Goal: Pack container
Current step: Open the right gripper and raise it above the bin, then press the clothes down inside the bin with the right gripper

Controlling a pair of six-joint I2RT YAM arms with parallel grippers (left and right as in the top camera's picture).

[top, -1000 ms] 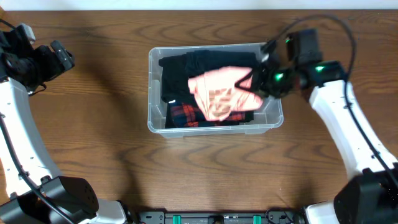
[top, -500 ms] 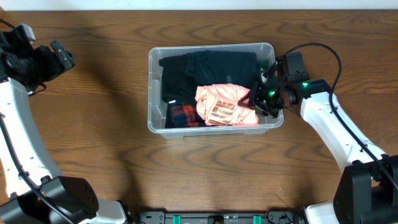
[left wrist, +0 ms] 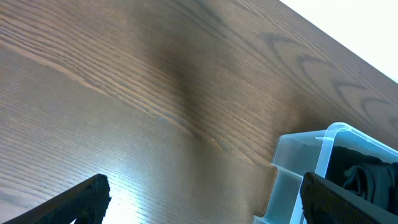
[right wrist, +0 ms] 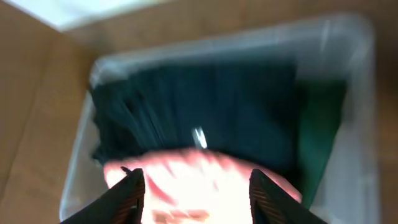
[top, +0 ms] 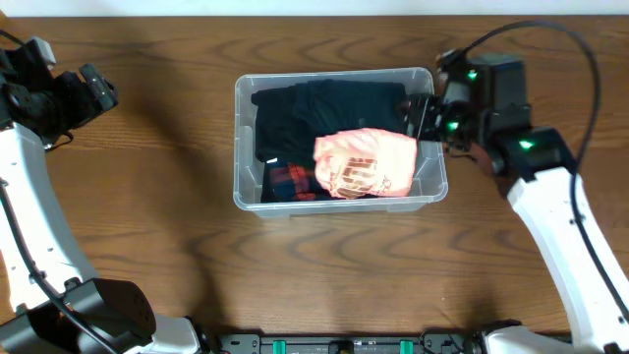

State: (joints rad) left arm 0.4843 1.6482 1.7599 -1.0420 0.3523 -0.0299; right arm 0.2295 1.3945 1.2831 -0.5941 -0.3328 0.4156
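Pink cloth, soft and rumpled, print upward: the shirt [top: 366, 162] lies atop a dark garment [top: 324, 106] and red plaid cloth [top: 290, 180] inside the clear, round-cornered plastic container [top: 242, 147] at mid-table. My right gripper [right wrist: 196, 190] hangs over its right end, jaws apart and empty; my left gripper [left wrist: 202, 198] waits spread wide, far left. Next, I judge: lift clear, or press the shirt flat.
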